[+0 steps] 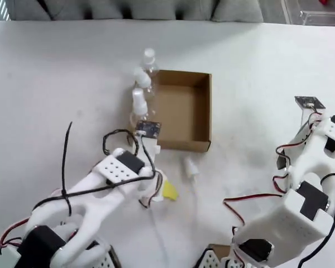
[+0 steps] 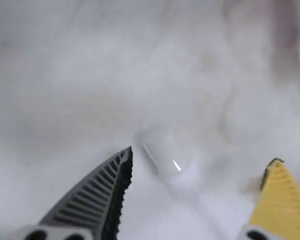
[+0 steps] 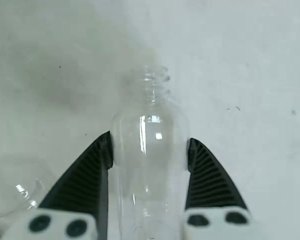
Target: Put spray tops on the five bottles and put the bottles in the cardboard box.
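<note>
My right gripper (image 3: 149, 150) is shut on a clear, topless bottle (image 3: 147, 145), its black fingers (image 3: 90, 175) pressed against both sides and the threaded neck pointing away over the white table. My left gripper (image 2: 197, 170) is open close above the table, a black finger (image 2: 107, 195) and a yellow finger (image 2: 275, 200) on either side of a blurred pale object (image 2: 162, 157) that I cannot identify. In the high view the left arm (image 1: 120, 170) ends beside a white spray top (image 1: 191, 169) lying near the open cardboard box (image 1: 204, 109). Capped clear bottles (image 1: 140, 84) are clustered against the box's left wall.
The right arm (image 1: 301, 184) stands at the table's right side with red and black cables around it. Another clear object (image 3: 25, 195) lies close to the right gripper. A thin tube (image 1: 159, 234) lies near the front edge.
</note>
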